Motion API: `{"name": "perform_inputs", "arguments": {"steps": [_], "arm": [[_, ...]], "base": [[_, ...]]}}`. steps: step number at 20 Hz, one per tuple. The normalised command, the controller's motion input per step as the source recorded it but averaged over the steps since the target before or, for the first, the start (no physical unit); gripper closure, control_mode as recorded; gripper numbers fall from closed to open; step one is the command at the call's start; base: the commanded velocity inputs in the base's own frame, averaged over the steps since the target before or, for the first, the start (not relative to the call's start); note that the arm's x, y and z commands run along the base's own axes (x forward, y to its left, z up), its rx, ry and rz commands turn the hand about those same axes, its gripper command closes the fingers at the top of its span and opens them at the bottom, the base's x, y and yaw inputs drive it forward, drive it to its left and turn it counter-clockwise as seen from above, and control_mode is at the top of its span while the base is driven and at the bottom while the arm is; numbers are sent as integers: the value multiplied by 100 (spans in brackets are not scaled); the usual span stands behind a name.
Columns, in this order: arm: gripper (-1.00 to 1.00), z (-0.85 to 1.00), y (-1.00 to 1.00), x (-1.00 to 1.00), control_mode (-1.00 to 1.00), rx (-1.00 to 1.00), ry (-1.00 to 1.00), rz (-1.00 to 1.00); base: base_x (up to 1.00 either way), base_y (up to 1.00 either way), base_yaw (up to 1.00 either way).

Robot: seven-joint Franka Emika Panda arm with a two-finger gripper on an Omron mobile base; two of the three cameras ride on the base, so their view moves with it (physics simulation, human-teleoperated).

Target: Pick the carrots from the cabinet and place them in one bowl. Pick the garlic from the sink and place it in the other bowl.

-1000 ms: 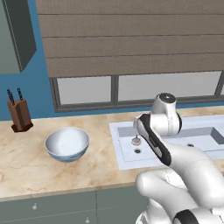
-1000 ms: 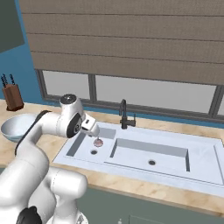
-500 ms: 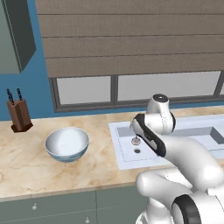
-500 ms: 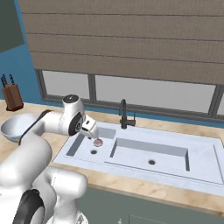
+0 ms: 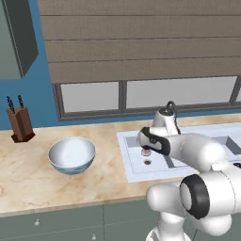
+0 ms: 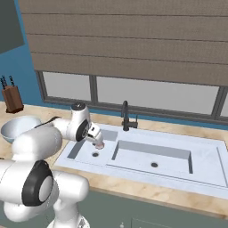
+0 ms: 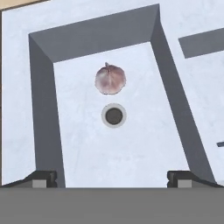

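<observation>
The garlic (image 7: 110, 79), a small pinkish-white bulb, lies on the floor of the sink's (image 5: 134, 165) small left basin, just beyond the dark drain hole (image 7: 114, 116). My gripper (image 7: 111, 179) hangs open above this basin, with the garlic (image 5: 146, 152) still well below and ahead of it and nothing between its fingertips (image 7: 43, 178). From the right base view the gripper (image 6: 97, 138) only seems to stand just over the garlic (image 6: 99, 145). The light blue bowl (image 5: 71, 154) sits on the counter left of the sink. A corner of the wall cabinet (image 5: 16, 37) shows at the upper left. The carrots and the bowl for them are out of view.
A dark faucet (image 6: 126, 116) rises behind the sink (image 6: 209, 173), between its two basins. A wooden knife block (image 5: 20, 123) stands at the back left of the marble counter (image 5: 28, 183). Window blinds and a blue wall close off the back.
My arm has folded lower and the hand has come a little further down over the left basin. The jaws have stayed open and the garlic has not moved.
</observation>
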Motion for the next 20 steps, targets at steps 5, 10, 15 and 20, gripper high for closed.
{"name": "perform_inputs", "arguments": {"steps": [5,10,15,20], "arm": [[-100,0,0,41,-100,0,14,0],[-100,0,0,16,-100,0,18,0],[-100,-4,0,13,-100,0,16,0],[-100,-42,0,4,-100,0,1,0]], "base": [[0,0,0],[0,0,0],[0,0,0],[0,0,0]]}}
